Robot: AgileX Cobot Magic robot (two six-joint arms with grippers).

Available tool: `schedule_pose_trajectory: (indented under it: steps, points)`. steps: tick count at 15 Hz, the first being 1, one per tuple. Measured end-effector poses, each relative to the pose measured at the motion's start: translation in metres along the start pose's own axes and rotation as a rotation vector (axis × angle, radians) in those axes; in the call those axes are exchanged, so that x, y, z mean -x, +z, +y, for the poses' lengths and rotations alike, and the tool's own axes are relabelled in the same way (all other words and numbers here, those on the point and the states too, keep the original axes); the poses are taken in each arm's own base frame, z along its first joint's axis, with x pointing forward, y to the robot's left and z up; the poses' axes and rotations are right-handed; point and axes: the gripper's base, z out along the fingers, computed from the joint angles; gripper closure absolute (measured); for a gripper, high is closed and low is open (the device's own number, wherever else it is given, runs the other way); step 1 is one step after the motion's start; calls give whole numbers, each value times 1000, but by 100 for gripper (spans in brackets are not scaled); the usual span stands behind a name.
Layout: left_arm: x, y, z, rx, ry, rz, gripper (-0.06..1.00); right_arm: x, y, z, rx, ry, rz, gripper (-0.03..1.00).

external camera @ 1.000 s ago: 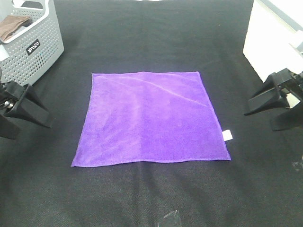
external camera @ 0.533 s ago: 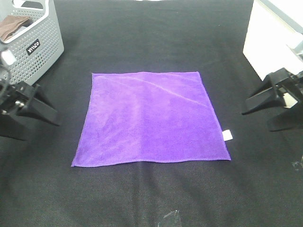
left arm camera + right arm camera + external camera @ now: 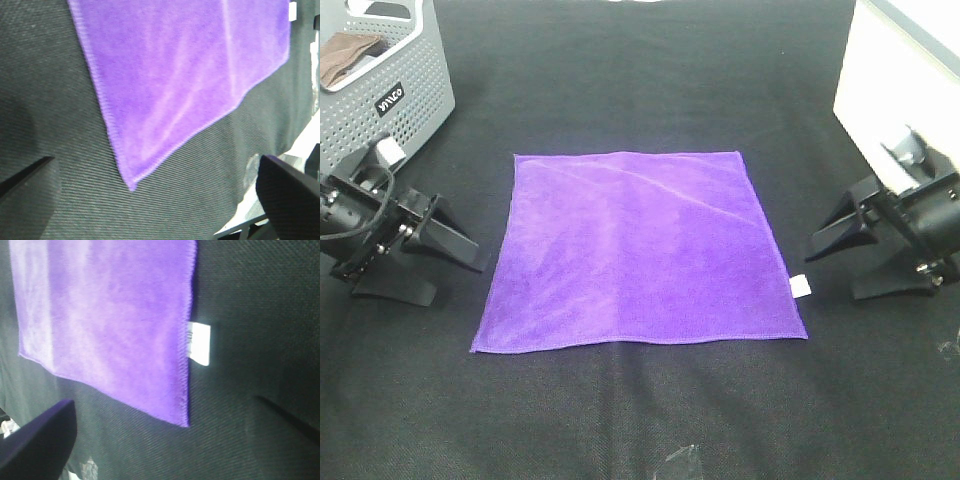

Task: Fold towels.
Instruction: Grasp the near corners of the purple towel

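Beside the flat towel (image 3: 640, 250), the left end effector (image 3: 460, 281) and right end effector (image 3: 831, 275) have drawn nearer. Both gape open, empty; folding hasn't begun.

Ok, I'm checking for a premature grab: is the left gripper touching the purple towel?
Apart. The left gripper is open, and in the left wrist view the black table cover shows between each of its fingers and the purple towel.

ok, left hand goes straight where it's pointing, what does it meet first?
Probably the left edge of the purple towel, near its front corner; depth's unclear, so maybe the black tabletop first.
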Motion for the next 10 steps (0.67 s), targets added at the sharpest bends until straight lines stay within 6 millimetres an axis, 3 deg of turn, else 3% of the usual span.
schedule_pose_trajectory:
  steps: [2, 10]
  points:
    - [2, 2, 4, 24, -1, -15, -4, -2, 10, -8, 3, 12, 35, 11]
    - [2, 3, 10, 79, 24, -9, -4, 0, 11, -12, -31, 9, 16, 12]
